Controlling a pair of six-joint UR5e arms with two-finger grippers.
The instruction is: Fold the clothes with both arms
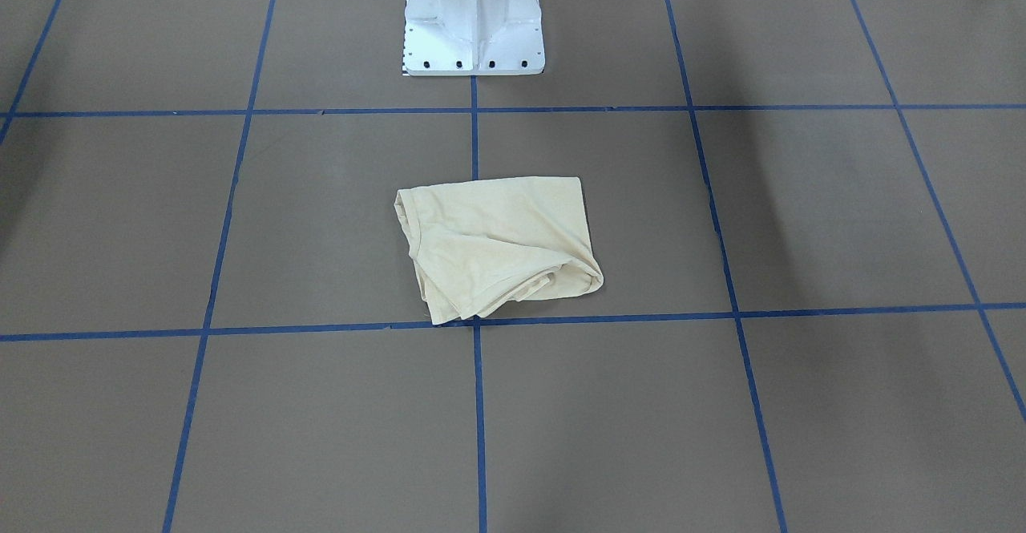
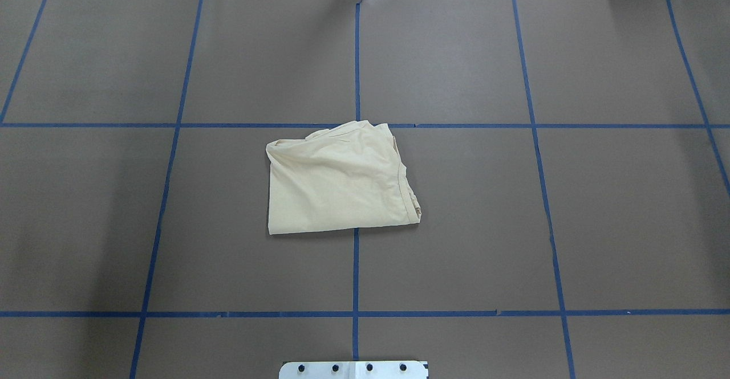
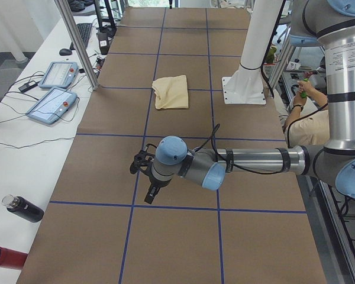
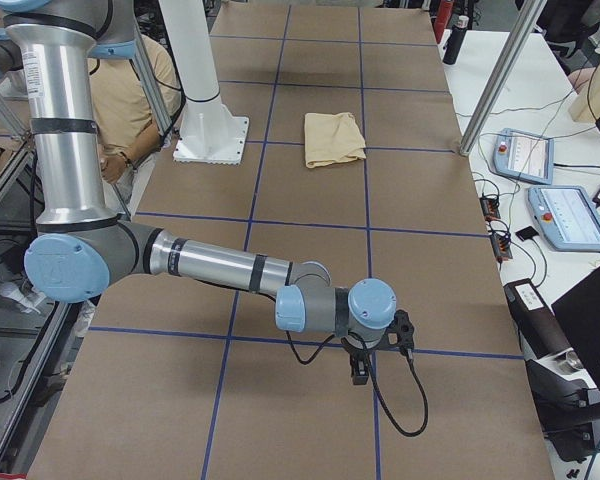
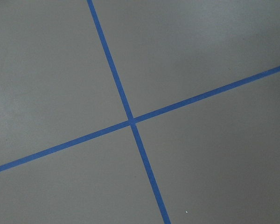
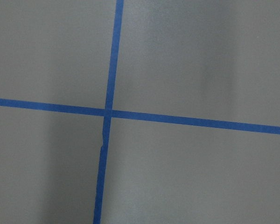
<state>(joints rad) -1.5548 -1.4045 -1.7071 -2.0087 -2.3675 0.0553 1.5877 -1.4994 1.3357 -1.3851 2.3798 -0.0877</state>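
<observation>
Exterior left — left pincer [image 3: 149, 195] — gap indiscernible

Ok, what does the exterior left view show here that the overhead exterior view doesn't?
Only exterior left: the left arm low over the table, its left gripper, two teach pendants, a black bottle, a seated person. Only overhead: a stitched hem edging the T-shirt. Both: that folded cream T-shirt on the brown table with blue tape lines, and the white pedestal base.
</observation>
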